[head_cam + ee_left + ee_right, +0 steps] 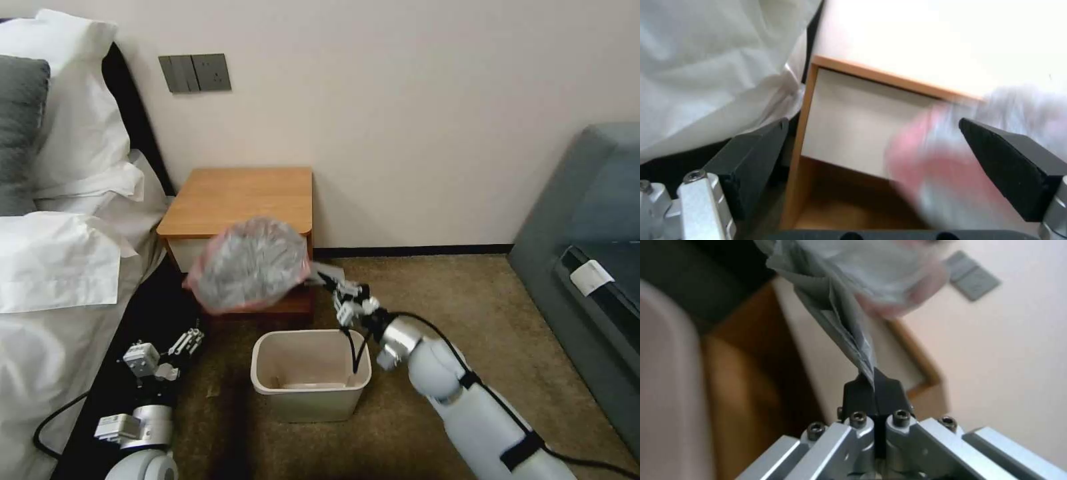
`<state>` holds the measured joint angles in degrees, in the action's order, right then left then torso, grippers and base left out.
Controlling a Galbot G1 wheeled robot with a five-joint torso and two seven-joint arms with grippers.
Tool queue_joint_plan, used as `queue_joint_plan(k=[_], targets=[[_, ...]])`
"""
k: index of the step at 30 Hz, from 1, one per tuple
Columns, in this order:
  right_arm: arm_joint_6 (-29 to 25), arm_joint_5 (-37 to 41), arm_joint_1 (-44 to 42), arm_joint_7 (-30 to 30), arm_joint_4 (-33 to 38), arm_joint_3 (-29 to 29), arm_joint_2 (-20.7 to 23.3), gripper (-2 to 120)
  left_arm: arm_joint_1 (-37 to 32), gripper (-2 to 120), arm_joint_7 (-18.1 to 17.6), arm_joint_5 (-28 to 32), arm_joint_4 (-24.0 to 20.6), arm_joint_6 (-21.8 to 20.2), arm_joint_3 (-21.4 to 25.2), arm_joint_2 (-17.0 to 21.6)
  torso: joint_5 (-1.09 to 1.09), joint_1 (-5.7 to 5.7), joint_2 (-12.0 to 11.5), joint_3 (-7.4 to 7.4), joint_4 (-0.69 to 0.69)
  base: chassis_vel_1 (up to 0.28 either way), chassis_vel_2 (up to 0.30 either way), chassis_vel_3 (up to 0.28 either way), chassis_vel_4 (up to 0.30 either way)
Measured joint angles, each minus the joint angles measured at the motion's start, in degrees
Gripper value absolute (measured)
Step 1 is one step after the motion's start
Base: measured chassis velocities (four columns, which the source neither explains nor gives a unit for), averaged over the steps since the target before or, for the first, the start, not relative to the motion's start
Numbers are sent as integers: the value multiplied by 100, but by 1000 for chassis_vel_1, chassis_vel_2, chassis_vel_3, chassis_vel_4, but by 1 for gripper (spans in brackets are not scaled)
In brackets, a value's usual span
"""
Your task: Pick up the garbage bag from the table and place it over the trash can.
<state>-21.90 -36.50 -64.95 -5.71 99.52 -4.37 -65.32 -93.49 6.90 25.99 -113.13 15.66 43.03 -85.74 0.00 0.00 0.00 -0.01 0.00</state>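
Note:
The garbage bag (248,264), crinkly grey plastic with a pinkish-red edge, hangs puffed out in the air in front of the table (240,193). My right gripper (325,279) is shut on its bunched corner, just above the far right rim of the beige trash can (311,373). The right wrist view shows the black fingertips (873,390) pinching the folded plastic of the bag (849,283). My left gripper (190,343) stands open low at the left, beside the bed, below the bag. In its wrist view the bag (951,160) is blurred between the open fingers (1005,160).
A bed with white pillows and sheets (60,220) lines the left side. A grey sofa (587,260) stands at the right. Brown carpet (453,293) lies open between the trash can and the sofa. Wall switches (195,73) sit above the table.

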Motion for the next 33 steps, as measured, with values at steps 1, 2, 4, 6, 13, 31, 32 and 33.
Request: queue_joint_plan(k=[1, 2, 4, 6, 13, 31, 32, 33], targets=[[-82, -68, -225, -2, 40, -4, 56, 0, 25, 97, -19, 77, -29, -29, 4, 5, 0, 0, 0, 0, 0, 0, 0, 0, 0], [-82, -68, -225, -2, 40, -4, 56, 0, 25, 97, -19, 77, -29, -29, 4, 5, 0, 0, 0, 0, 0, 0, 0, 0, 0], [-264, -198, -593, -2, 48, -50, 134, 0, 41, 97, -31, 198, -93, -60, 19, 24, 0, 0, 0, 0, -1, 0, 0, 0, 0], [-305, -228, -672, -4, 52, -60, 151, 0, 39, 97, -33, 221, -112, -66, 23, 30, 0, 0, 0, 0, -1, 0, 0, 0, 0], [-427, -270, -1229, -127, 323, -224, 365, 0, -5, 97, -61, 285, -359, -166, 27, 96, 0, 0, 0, 0, 1, 0, 0, 0, 0], [134, 1412, -1253, -942, 967, -220, 1243, 30, -80, 97, -60, -324, -327, -212, -339, 78, 0, 0, 0, 1, 0, 0, 0, 0, 0], [225, 1610, -1235, -1021, 1017, -217, 1344, 35, -68, 97, -59, -374, -309, -215, -355, 66, 1, 0, 0, 1, 0, 0, 0, 0, 0], [225, 1610, -1235, -1021, 1017, -217, 1344, 35, -68, 97, -59, -374, -309, -215, -355, 66, 1, 0, 0, 1, 0, 0, 0, 0, 0]])
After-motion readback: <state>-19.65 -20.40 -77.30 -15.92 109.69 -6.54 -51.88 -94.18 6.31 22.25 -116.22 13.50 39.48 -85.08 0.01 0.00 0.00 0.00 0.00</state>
